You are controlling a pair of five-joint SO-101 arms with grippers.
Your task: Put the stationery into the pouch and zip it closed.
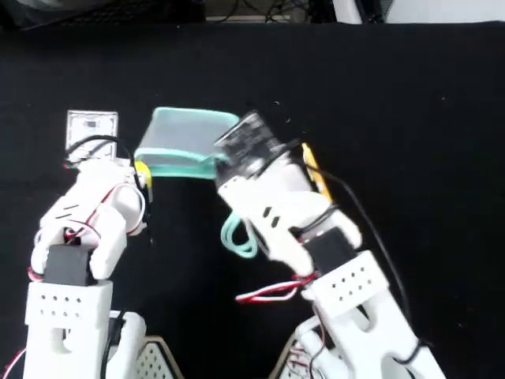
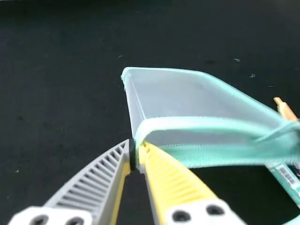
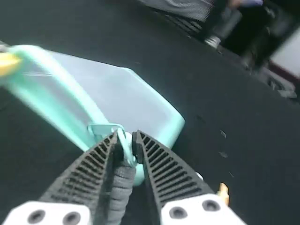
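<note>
I see the black table (image 1: 410, 118) stretching wide toward twelve and three o'clock, my left gripper (image 2: 135, 147) pinching the pouch (image 1: 185, 138) corner, right gripper (image 3: 125, 137) clamped on its zip pull (image 3: 105, 127).

Left arm (image 1: 83, 237): stretched straight forward.
Left end effector (image 2: 136, 158): fingers pinched together.
Right arm (image 1: 316, 237): angled inward toward the left arm.
Right end effector (image 3: 125, 143): fingers clamped.

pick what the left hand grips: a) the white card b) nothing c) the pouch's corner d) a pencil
c: in the left wrist view the left hand is closed on a corner of the pouch.
</note>
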